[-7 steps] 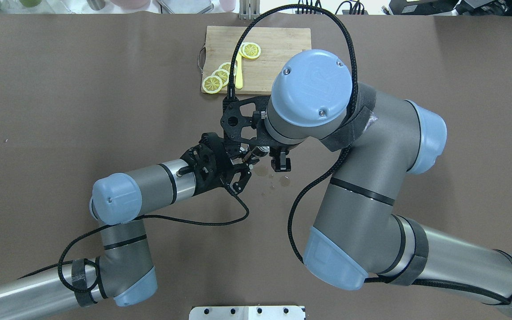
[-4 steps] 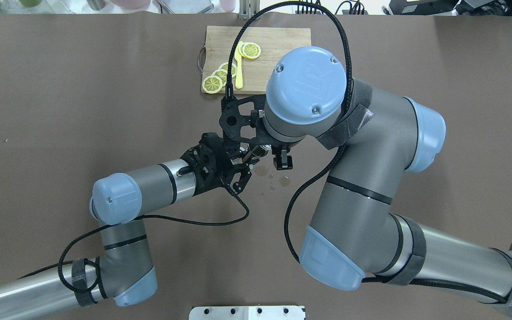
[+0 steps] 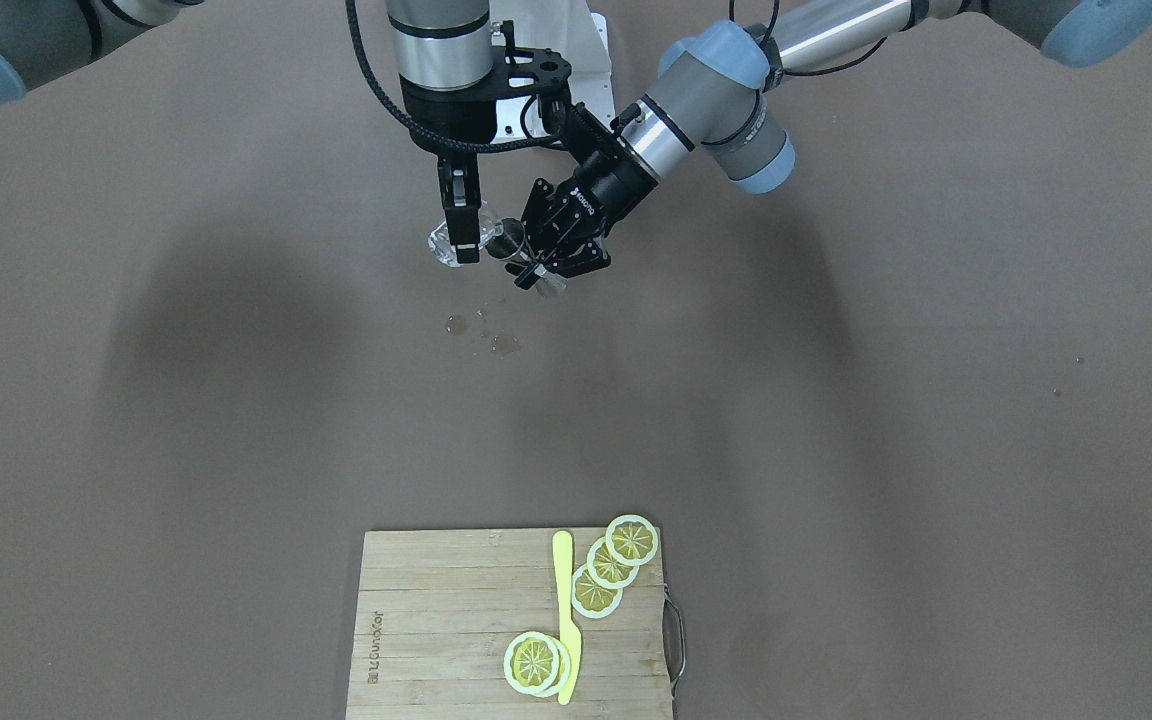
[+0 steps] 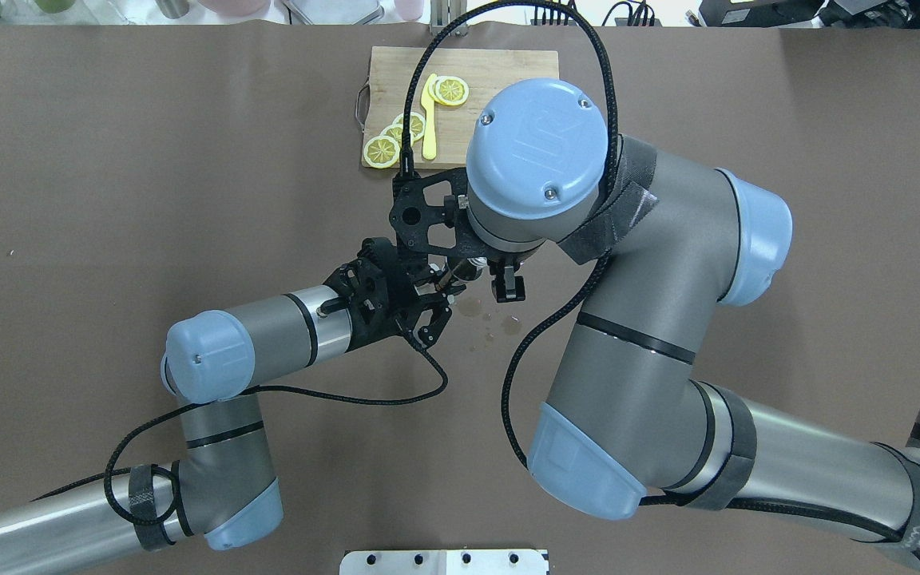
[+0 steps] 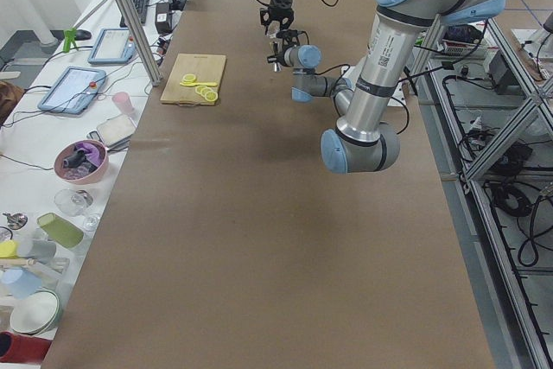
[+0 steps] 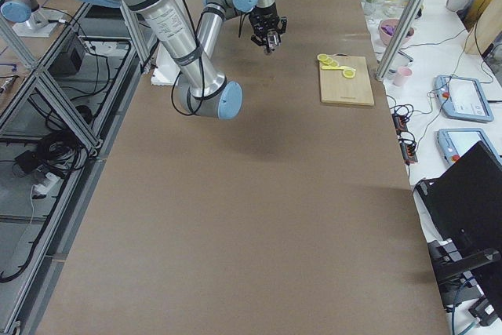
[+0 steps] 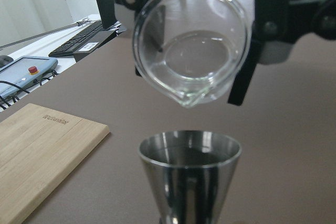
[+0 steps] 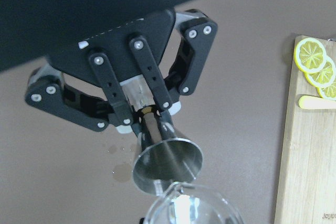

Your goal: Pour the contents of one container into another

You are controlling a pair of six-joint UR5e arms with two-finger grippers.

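Pouring step here, I'd say. The left claw [image 8: 144, 121] is clenched on the stem of a little steel measuring cup [image 7: 190, 174], holding it upright above the bench [image 3: 836, 400], roughly mid-bench and well back from the edges. The right claw [image 3: 463, 245] is gripping a glass beaker [image 7: 191, 56], tipped over with its spout just above the cup's rim. I can't see any stream between them, and how much is in the glass is hard to tell. There are a few spilled drops [image 3: 504, 344] on the bench below, so aim matters. The next move probably needs a slow extra tilt with the spout kept centred over the cup mouth and the left side dead steady.
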